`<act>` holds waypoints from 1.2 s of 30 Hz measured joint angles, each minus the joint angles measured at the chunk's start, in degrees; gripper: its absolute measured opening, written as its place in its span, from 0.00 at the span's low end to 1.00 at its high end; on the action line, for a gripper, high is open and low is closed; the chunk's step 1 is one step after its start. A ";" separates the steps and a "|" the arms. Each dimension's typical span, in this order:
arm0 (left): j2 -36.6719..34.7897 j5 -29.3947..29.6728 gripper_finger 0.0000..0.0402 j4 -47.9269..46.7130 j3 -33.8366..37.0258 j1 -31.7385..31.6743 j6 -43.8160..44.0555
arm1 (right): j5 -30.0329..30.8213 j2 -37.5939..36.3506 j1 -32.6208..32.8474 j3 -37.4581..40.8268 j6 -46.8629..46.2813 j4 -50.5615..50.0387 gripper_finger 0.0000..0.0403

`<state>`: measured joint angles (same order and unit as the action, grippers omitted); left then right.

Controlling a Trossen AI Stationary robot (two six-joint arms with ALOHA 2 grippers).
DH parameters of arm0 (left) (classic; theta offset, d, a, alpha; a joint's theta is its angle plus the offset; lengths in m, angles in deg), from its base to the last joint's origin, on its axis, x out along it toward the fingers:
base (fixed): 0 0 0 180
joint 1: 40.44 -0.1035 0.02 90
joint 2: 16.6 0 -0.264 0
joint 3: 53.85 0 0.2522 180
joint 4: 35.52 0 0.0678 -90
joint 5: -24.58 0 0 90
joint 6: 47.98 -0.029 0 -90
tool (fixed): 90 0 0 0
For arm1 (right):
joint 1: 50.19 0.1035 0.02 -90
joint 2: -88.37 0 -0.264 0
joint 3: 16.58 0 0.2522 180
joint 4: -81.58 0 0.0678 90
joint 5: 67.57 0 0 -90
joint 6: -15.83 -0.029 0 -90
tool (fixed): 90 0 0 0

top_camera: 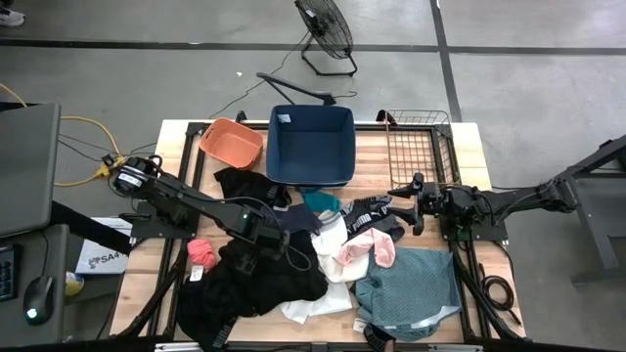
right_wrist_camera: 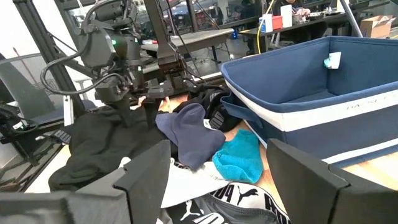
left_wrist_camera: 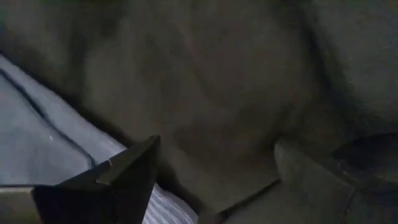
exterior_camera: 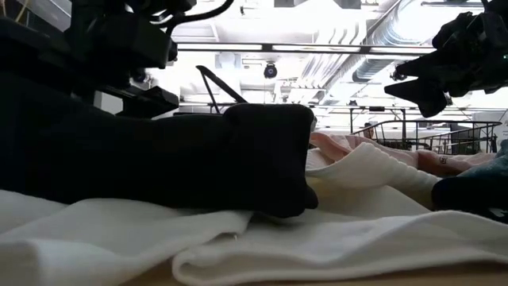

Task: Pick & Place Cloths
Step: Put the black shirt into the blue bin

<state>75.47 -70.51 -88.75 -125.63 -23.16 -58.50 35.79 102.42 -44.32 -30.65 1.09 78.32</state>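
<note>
High view: navy tub [top_camera: 311,147] w/ small white tag [top_camera: 285,118].

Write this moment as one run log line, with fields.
left gripper: open, down on black cloth | right gripper: open, raised over pile | navy tub: empty

We see a wooden table [top_camera: 469,161] | far edge: orange basin [top_camera: 232,143], navy tub [top_camera: 311,145], wire basket [top_camera: 419,147] | middle to near: heaped cloths [top_camera: 323,264], a black garment [top_camera: 249,284] left, a teal one [top_camera: 411,293] right
</note>
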 joint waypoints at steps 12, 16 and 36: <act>5.32 -3.22 0.76 2.17 0.01 -0.02 -4.24 | -0.01 0.00 0.01 0.02 0.02 0.05 0.64; 7.25 -3.14 0.68 2.04 -0.24 -0.01 -4.24 | 0.00 -0.02 0.00 0.02 0.00 0.01 0.64; 7.88 -2.14 0.02 -9.25 -7.02 0.00 -1.48 | -0.02 -0.02 0.01 0.00 0.00 -0.04 0.64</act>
<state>83.36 -72.65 -98.00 -132.65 -23.16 -59.98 35.77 102.40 -44.31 -30.65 1.09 78.28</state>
